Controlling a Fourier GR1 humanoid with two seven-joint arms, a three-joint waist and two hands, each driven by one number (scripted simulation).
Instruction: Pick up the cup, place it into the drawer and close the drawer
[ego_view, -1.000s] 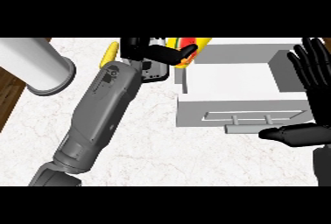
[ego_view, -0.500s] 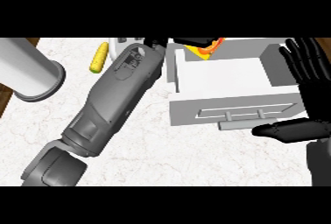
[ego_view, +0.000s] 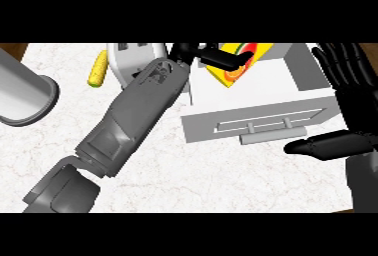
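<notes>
Moved further right: left hand (ego_view: 210, 55) w/ cup (ego_view: 238, 62) clamped in curled fingers, now above open drawer (ego_view: 255, 95). Right hand (ego_view: 347, 75) rests open at right edge, fingers up.

Light even and bright, diffuse, no single source evident; white marbled counter (ego_view: 221, 175) reads uniformly pale from near edge to far edge, no glare spots. Shadows faint: only soft darker shading on the drawer's (ego_view: 255, 125) front face and inner walls, and on the underside of the grey left forearm (ego_view: 129, 125). Black right hand (ego_view: 347, 90) at the counter's right edge shows little surface detail; edges crisp throughout, no blur or bending at the corners.
</notes>
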